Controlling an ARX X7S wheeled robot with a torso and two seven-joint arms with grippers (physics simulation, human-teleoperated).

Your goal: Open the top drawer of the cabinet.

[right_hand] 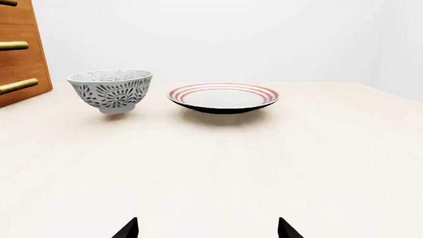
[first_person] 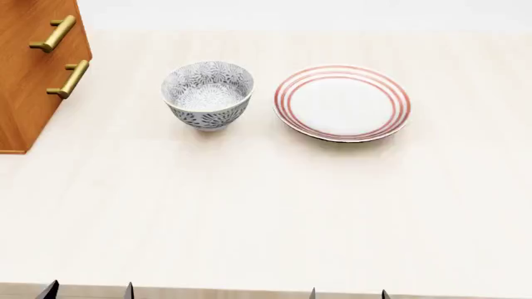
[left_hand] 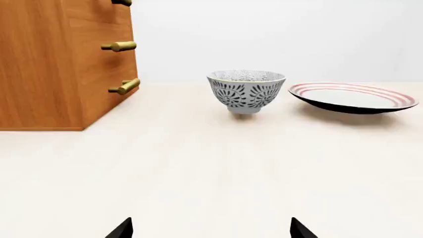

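The cabinet (left_hand: 53, 64) is orange-brown wood and stands at the table's far left; it also shows in the head view (first_person: 29, 81) and the right wrist view (right_hand: 20, 59). Its top is cut off in every view. In the left wrist view three brass bar handles sit one above another; the uppermost handle (left_hand: 122, 2) lies at the frame edge, so the top drawer's front barely shows. The head view shows two handles, the uppermost handle not among them. My left gripper (left_hand: 211, 230) (first_person: 89, 291) and right gripper (right_hand: 207, 229) (first_person: 348, 293) are open, empty, low at the table's near edge, far from the cabinet.
A patterned grey-and-white bowl (first_person: 208, 93) stands just right of the cabinet. A white plate with red rings (first_person: 342, 103) lies to the bowl's right. The pale table (first_person: 266, 212) stretches between them and my grippers.
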